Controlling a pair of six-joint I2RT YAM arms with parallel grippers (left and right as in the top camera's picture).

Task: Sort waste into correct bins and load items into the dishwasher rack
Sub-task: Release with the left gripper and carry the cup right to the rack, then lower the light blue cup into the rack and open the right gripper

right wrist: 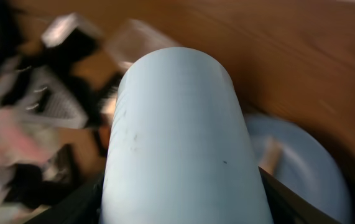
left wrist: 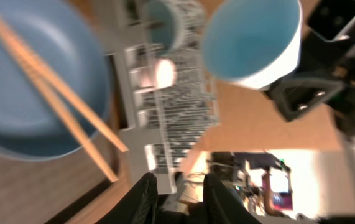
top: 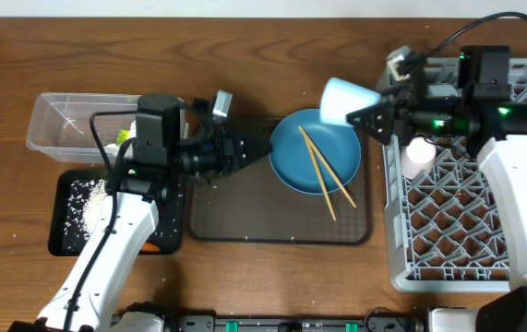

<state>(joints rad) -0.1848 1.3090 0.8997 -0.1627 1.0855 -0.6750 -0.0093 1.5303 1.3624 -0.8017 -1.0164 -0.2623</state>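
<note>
Tabletop (top: 245,46) wood-grained, brown tray (top: 245,214), grey rack (top: 398,231)

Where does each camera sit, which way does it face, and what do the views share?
Overhead: fixed above the table, looking straight down; both arms show, the left end effector by the blue plate, the right end effector holding the light blue cup beside the rack.
Left wrist: on the left arm, looking past its own dark fingers toward plate, chopsticks, cup and rack.
Right wrist: on the right arm, looking along the held cup; its fingers flank it.
Shared: all three show cup and plate.
</note>
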